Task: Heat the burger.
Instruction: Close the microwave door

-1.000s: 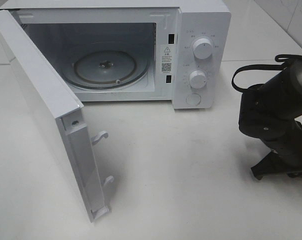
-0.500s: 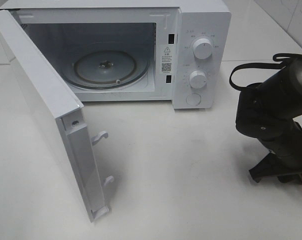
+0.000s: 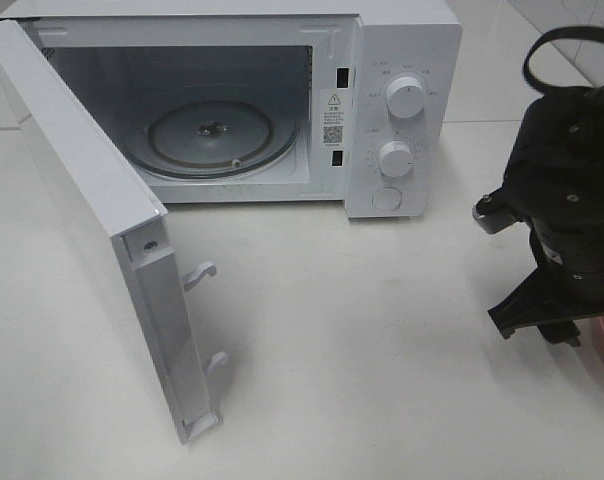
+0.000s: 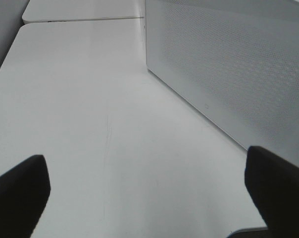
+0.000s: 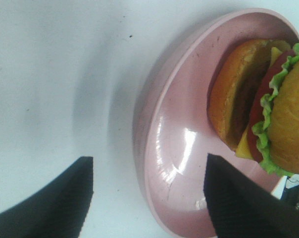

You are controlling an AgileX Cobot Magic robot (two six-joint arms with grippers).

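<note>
Right gripper (image 5: 147,198): our fingers stand spread wide, nothing between them, matte black and wedge-shaped. One finger hangs over the bare table (image 5: 50,74), the other over the plate's inner floor.

Pink plate (image 5: 154,148): directly beneath and ahead of our right gripper; glossy, smooth, shallow, with a raised rim that runs between the fingers.

Burger (image 5: 268,109): sits on the plate, beyond and to one side of our fingertips, not yet between them. Domed golden bun, frilled green lettuce, red and yellow layers, dark patty. We judge our right arm much the nearer.

Left gripper (image 4: 144,198): released, empty, beside the microwave's perforated white door (image 4: 228,64).

Microwave (image 3: 382,110): well beyond our right gripper, door swung open, glass turntable (image 3: 210,135) bare.
</note>
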